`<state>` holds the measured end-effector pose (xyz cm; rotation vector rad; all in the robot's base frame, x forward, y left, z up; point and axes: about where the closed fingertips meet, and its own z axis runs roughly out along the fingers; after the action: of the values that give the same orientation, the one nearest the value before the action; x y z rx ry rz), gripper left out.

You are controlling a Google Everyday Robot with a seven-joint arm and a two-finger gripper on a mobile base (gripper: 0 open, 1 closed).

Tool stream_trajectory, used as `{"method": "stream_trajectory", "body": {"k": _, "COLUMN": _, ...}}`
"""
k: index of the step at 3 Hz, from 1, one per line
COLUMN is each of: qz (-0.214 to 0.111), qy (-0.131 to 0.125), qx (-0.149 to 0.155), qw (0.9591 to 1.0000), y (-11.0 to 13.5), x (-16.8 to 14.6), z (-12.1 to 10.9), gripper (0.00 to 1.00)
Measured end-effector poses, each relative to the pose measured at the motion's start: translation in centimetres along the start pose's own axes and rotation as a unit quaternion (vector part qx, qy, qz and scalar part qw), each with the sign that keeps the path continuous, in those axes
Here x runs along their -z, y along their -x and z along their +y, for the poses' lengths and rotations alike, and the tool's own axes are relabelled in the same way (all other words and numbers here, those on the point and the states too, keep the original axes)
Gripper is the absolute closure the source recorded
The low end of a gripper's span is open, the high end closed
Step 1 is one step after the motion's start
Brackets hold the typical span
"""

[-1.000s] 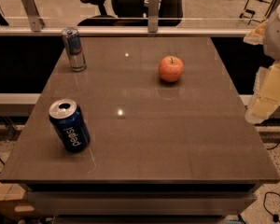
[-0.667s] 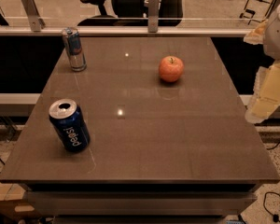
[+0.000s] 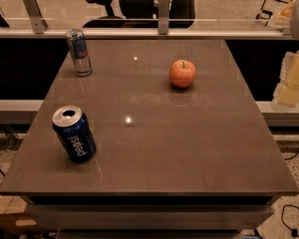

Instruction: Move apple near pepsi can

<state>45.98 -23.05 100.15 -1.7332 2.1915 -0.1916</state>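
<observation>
An orange-red apple with a short stem sits on the brown table, right of centre toward the back. A dark blue pepsi can with a silver top stands near the table's front left. The two are far apart, across the table. My gripper hangs at the right edge of the camera view, beyond the table's right side, away from the apple and holding nothing.
A taller, slim silver-and-blue can stands at the table's back left. A glass partition with metal posts runs behind the table, with an office chair beyond it. Cables lie on the floor at the lower right.
</observation>
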Motion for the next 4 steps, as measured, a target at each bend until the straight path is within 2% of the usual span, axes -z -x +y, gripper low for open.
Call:
{"method": "stream_trajectory", "body": {"k": 1, "qz": 0.009, "qy": -0.024, "qx": 0.02, "qw": 0.9995, "y": -0.1, "x": 0.8, "z": -2.7, "gripper": 0.0}}
{"method": "stream_trajectory", "body": {"k": 2, "qz": 0.028, "qy": -0.044, "qx": 0.062, "qw": 0.9967, "y": 0.3, "x": 2.1, "z": -5.1, "gripper": 0.0}}
{"method": "stream_trajectory", "body": {"k": 3, "qz": 0.035, "qy": -0.047, "qx": 0.132, "qw": 0.9895, "y": 1.1, "x": 3.4, "z": -6.6, "gripper": 0.0}}
{"method": "stream_trajectory", "body": {"k": 4, "qz": 0.033, "qy": -0.045, "qx": 0.22, "qw": 0.974, "y": 2.1, "x": 4.2, "z": -8.1, "gripper": 0.0}}
